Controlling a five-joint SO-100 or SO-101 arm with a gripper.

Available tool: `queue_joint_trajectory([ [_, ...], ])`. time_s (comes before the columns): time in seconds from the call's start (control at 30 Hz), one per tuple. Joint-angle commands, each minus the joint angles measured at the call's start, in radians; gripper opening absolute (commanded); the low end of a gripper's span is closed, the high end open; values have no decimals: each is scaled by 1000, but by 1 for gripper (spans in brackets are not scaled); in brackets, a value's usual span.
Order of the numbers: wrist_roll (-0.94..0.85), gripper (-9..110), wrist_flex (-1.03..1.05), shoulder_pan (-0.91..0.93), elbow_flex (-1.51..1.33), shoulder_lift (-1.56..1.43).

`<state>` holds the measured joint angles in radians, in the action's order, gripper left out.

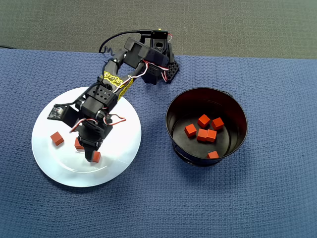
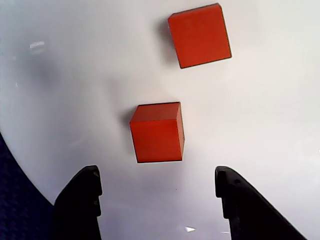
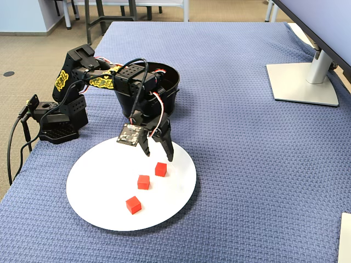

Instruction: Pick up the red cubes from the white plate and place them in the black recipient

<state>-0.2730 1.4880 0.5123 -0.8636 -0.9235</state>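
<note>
The white plate point(image 1: 119, 144) point(image 3: 98, 186) point(image 2: 75, 75) lies on the blue cloth and holds three red cubes point(image 1: 57, 138) point(image 1: 96, 156) point(image 3: 133, 204); one of them is partly hidden under the arm in the overhead view. My gripper point(image 1: 91, 154) point(image 3: 158, 153) point(image 2: 156, 172) hangs open just above the plate. The nearest cube point(image 2: 157, 132) point(image 3: 160, 169) lies just ahead of the fingertips, centred on the gap, not between them. A second cube point(image 2: 200, 35) lies further on. The black recipient point(image 1: 171, 111) point(image 3: 171, 85) stands beside the plate and holds several red cubes point(image 1: 202, 135).
The arm's base point(image 3: 55, 123) sits at the table's edge, with a cable hanging off it. A monitor's grey foot point(image 3: 301, 82) stands at the far right in the fixed view. A white object point(image 3: 345, 238) shows at that view's lower right corner.
</note>
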Motion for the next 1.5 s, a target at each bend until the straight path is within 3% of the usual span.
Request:
queue_joint_trajectory([
  [0.0, 21, 22, 17, -23, 110, 31],
  [0.37, -107, 21, 9, -8, 215, 147],
  [0.83, -132, 16, -34, 18, 222, 215],
  [0.9, -137, 12, -37, 18, 222, 210],
  [0.97, -138, 1, -37, 18, 222, 202],
  [1.03, -150, 0, -37, 18, 216, 192],
  [1.23, -152, 0, 3, 12, 170, 15],
  [1.47, -144, 0, 17, -5, -126, -465],
])
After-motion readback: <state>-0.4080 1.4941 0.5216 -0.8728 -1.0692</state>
